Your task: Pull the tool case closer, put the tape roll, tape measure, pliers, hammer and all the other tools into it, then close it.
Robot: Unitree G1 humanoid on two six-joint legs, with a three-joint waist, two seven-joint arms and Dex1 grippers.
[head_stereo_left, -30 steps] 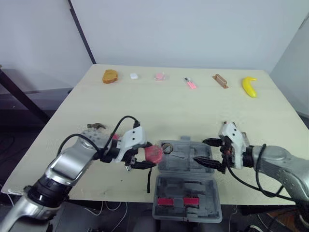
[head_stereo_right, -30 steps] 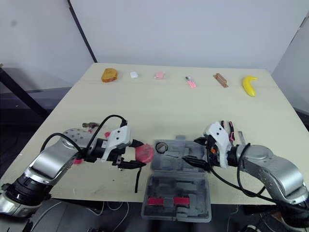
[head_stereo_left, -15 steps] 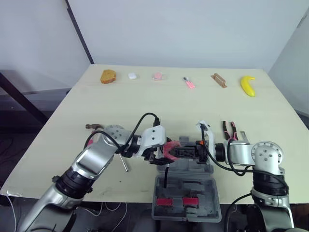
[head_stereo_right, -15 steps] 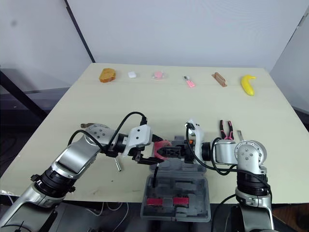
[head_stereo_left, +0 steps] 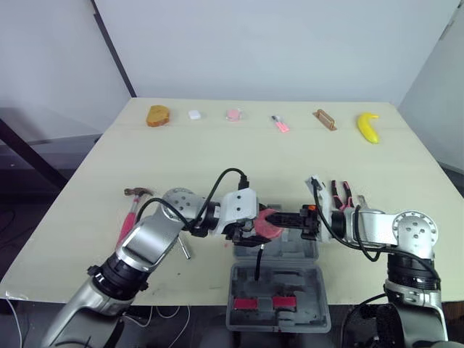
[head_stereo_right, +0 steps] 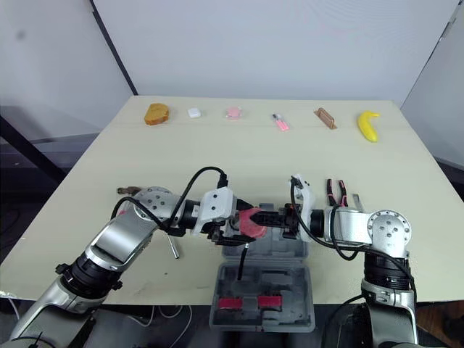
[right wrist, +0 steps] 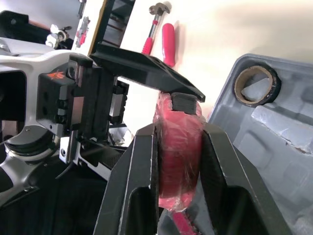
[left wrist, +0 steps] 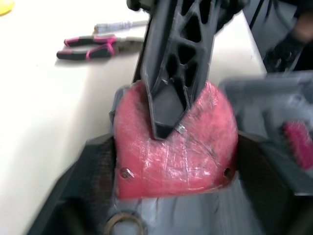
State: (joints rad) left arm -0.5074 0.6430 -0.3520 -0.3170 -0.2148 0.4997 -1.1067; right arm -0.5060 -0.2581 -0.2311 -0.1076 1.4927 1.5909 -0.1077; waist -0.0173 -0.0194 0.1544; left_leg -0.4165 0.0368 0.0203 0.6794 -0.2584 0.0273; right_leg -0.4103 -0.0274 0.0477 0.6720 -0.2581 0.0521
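Both tools grip the red, rounded tape measure wrapped in clear film (left wrist: pixel 195 156), held just above the open grey plastic tool case (head_stereo_left: pixel 279 283) at the counter's near edge. The left tool (left wrist: pixel 171 147) pinches its rim, and the right tool (right wrist: pixel 178 137) is clamped on its flat faces. Make sure the right grip is firm, then open the left tool alone and draw it straight back. Lower the tape measure into an empty pocket, away from the black tape roll (right wrist: pixel 274 85).
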